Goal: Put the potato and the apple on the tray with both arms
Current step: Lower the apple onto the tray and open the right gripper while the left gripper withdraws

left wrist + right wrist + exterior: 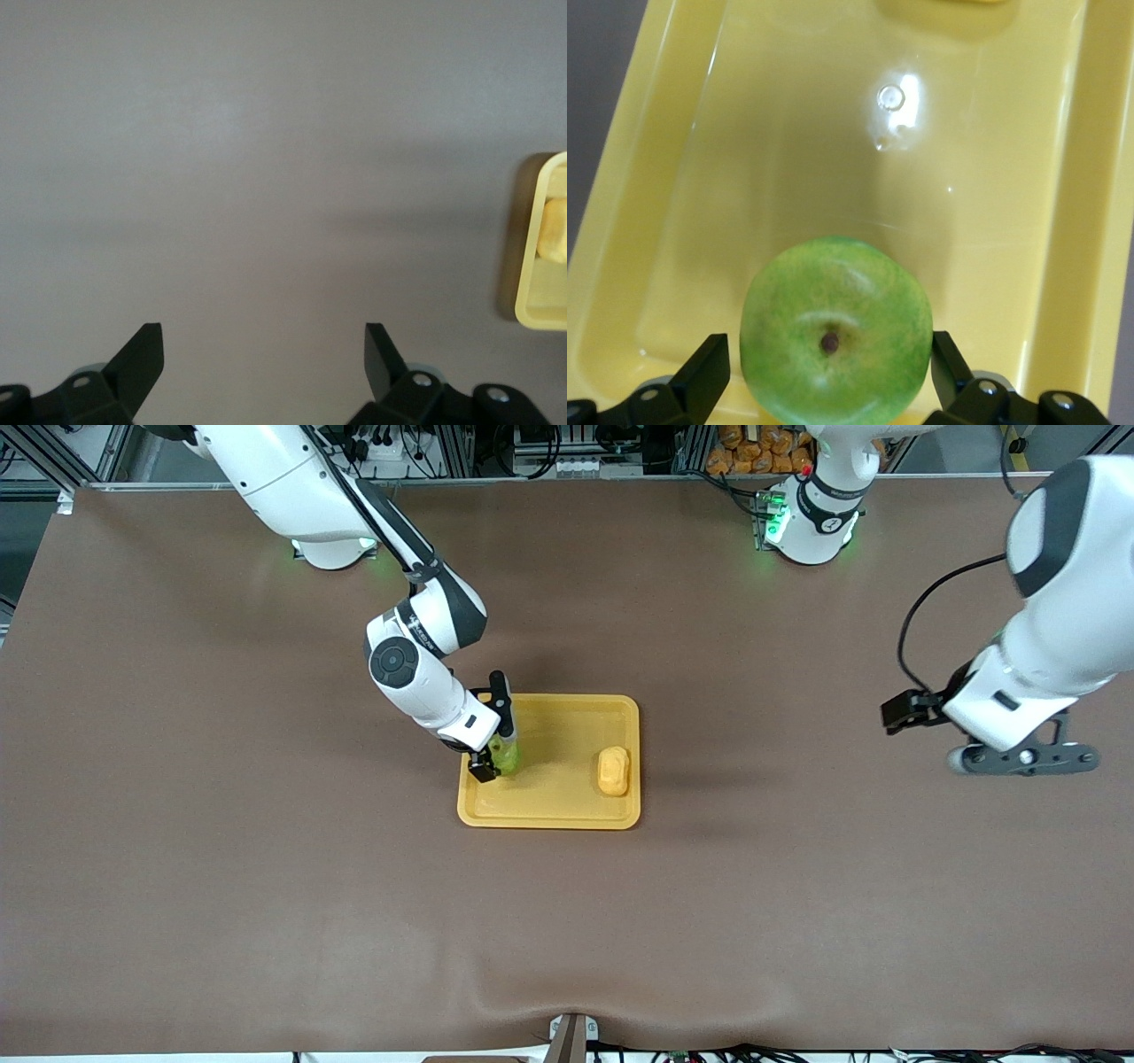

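Apple (835, 329) sits in tray (549, 813) between wide-open right gripper (496, 755) fingers, unheld; lift straight up. Left gripper (264, 359) is moving, open, empty.

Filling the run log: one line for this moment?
potato: on tray | apple: on tray, between open right gripper | left gripper: open, moving

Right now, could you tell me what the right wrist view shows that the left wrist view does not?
Only the right wrist view shows the apple, sitting between the right gripper's open fingers on the tray. Only the left wrist view shows the open, empty left gripper. Both show the tray, bare table and the potato.
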